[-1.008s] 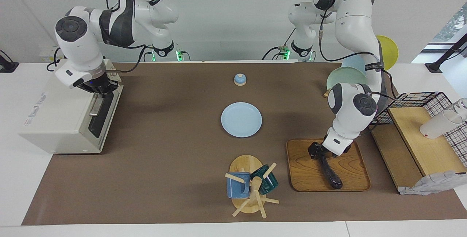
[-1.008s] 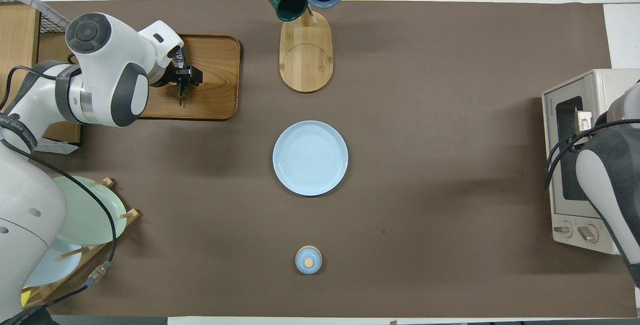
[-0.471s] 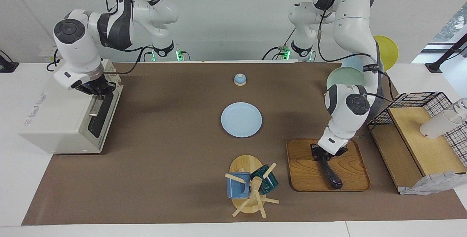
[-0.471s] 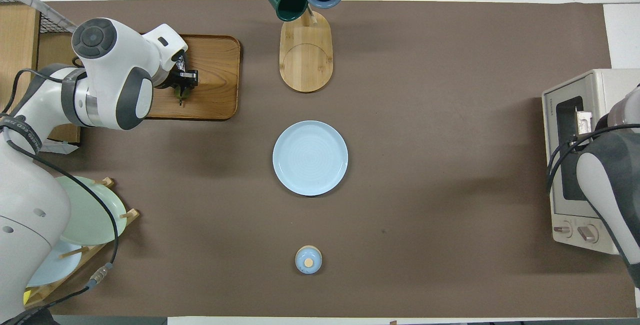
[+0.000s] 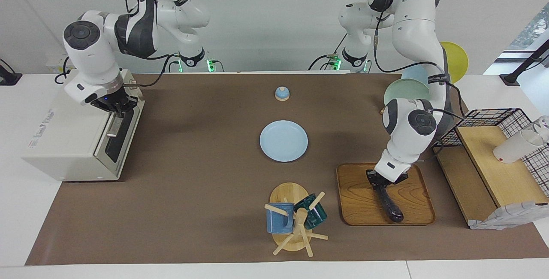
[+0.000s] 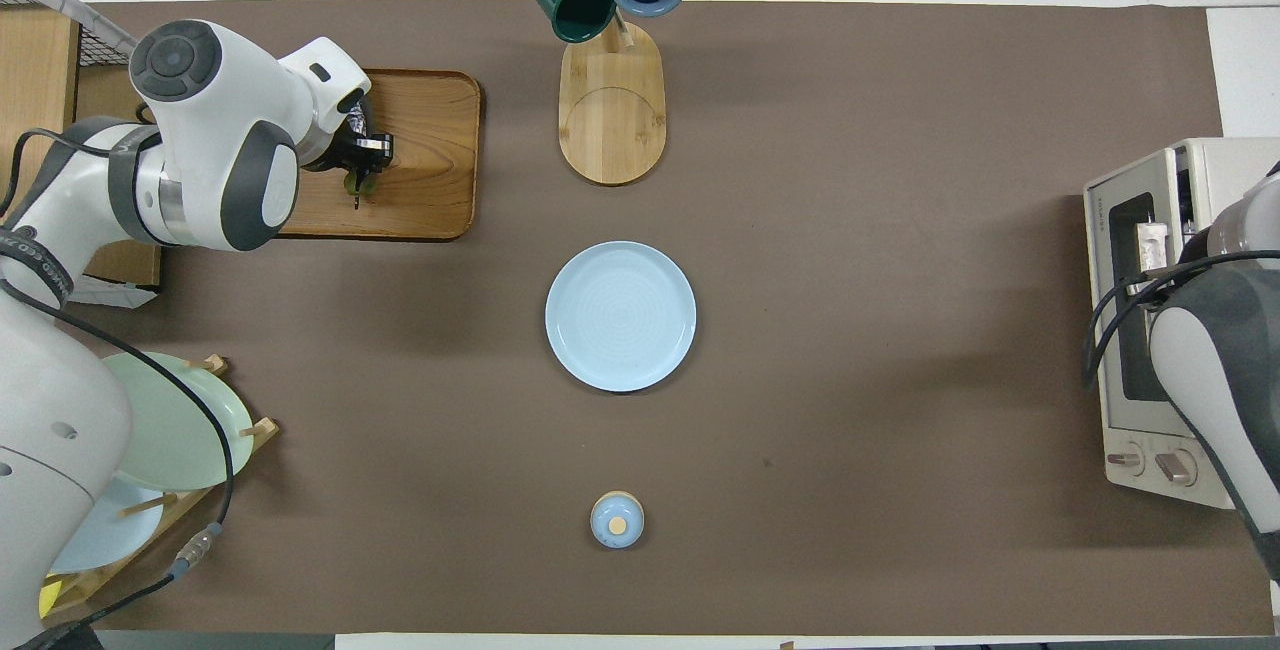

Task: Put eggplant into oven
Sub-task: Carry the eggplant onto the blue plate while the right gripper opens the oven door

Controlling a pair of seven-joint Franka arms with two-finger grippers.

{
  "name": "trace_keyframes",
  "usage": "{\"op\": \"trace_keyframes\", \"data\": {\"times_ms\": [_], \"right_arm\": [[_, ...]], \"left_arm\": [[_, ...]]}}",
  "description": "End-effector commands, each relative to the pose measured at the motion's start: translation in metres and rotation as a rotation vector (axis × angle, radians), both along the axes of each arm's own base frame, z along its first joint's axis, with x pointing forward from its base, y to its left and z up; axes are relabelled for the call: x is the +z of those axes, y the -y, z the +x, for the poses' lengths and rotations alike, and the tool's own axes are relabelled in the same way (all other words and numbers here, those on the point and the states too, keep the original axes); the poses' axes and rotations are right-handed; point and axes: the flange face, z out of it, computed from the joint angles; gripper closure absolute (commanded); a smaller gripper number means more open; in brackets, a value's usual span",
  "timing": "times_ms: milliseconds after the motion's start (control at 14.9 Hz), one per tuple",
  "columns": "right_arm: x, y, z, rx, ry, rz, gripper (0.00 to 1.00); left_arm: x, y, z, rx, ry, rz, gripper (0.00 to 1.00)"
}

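Note:
The eggplant [image 5: 391, 207], long and glossy dark purple, lies on a wooden tray [image 5: 356, 197] toward the left arm's end of the table. My left gripper [image 5: 380, 182] is down on its stem end and shut on it. From overhead the arm hides most of the eggplant [image 6: 357, 185], and only its greenish stem tip shows below the left gripper [image 6: 362, 160]. The off-white oven [image 5: 64, 141] stands at the right arm's end. My right gripper [image 5: 116, 106] is shut at the top end of the door's metal handle [image 5: 112, 126]. Whether it grips the bar I cannot tell.
A light blue plate [image 5: 283, 140] lies mid-table. A small blue lidded jar [image 5: 282, 93] sits nearer the robots. A mug tree [image 5: 294, 221] with two mugs stands beside the tray. A plate rack [image 5: 407, 90] and a wire basket [image 5: 497, 118] on wooden shelving flank the left arm.
The left gripper's fingers have closed on the eggplant's stem end, and the left arm has shifted a little over the tray. The right gripper has stayed at the oven handle.

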Motion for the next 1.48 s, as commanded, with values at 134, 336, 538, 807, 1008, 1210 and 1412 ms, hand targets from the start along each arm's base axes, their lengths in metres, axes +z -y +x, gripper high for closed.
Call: {"op": "trace_keyframes", "data": {"times_ms": [134, 336, 538, 807, 1008, 1210, 1412], "right_arm": [[-0.032, -0.003, -0.005, -0.017, 0.020, 0.072, 1.00], [-0.049, -0.022, -0.003, 0.000, 0.050, 0.087, 1.00], [-0.068, -0.041, 0.003, -0.034, 0.062, 0.087, 1.00], [-0.098, -0.062, 0.004, -0.055, 0.100, 0.141, 1.00], [-0.125, -0.066, 0.006, -0.047, 0.115, 0.145, 1.00], [-0.136, -0.067, 0.008, -0.084, 0.119, 0.176, 1.00], [-0.157, -0.072, 0.011, -0.090, 0.104, 0.182, 1.00]], "left_arm": [[0.087, 0.038, -0.050, -0.001, -0.096, -0.057, 1.00], [0.112, 0.092, -0.101, 0.029, -0.141, -0.078, 1.00], [0.107, 0.161, -0.146, 0.046, -0.134, -0.080, 1.00], [0.078, 0.227, -0.202, 0.008, -0.050, -0.122, 1.00], [0.049, 0.260, -0.222, -0.024, -0.057, -0.125, 1.00], [0.018, 0.276, -0.251, -0.051, -0.058, -0.122, 1.00], [0.006, 0.280, -0.262, -0.062, -0.061, -0.119, 1.00]]}}
